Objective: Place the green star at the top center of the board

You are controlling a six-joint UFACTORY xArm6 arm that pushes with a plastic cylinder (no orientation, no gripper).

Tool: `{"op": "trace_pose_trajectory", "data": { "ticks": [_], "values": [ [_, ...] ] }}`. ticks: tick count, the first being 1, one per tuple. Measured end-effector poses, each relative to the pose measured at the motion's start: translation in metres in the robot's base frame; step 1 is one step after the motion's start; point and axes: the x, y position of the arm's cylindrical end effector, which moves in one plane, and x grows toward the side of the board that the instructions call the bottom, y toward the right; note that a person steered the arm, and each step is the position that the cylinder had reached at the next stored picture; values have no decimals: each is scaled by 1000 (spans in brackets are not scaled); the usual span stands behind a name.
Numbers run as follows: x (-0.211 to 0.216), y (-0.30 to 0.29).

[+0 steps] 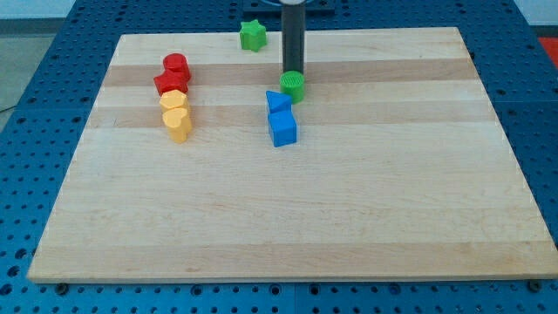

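Note:
The green star [253, 35] lies near the board's top edge, a little left of centre. My tip [291, 71] stands to the star's lower right, apart from it, just behind and touching or nearly touching a green round block [294, 85]. Two blue blocks lie below that: a blue triangular one [277, 102] and a blue cube [283, 128].
At the left stand a red round block [176, 65], a red block [171, 84], a yellow hexagonal block [173, 101] and a yellow heart-like block [178, 123] in a column. The wooden board [349, 227] lies on a blue perforated table.

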Motion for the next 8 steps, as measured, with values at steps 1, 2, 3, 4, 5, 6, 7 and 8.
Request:
{"op": "trace_pose_trajectory", "data": {
  "ticks": [1,2,3,4,5,6,7,8],
  "values": [
    [-13,2],
    [-19,18],
    [-50,6],
    [-43,-21],
    [-38,-110],
    [-51,-173],
    [-88,-201],
    [-118,-204]
  ]
}}
